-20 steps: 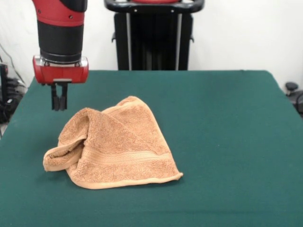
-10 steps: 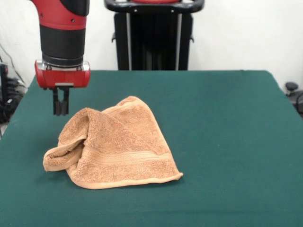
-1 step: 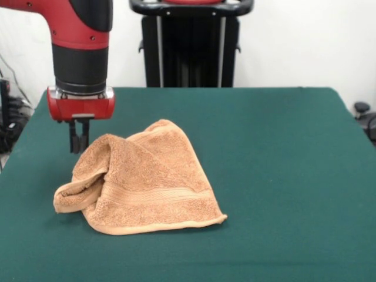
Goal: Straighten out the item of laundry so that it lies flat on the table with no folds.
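From the front, the orange-tan towel (image 3: 138, 182) lies crumpled and folded over itself on the green bench (image 3: 282, 176), left of centre, its striped band along the near edge. The hand (image 3: 79, 145) hangs just above the towel's far-left hump, fingers clenched together and grasping nothing.

One front view, looking across the table (image 3: 282, 147) from a little above its top.

The camera faces a white wall and a black stand (image 3: 191, 44) behind the far edge. It sits close enough that the near edge and both near corners are cut off. The arm (image 3: 81, 53) enters from the top left, its upper part out of frame.
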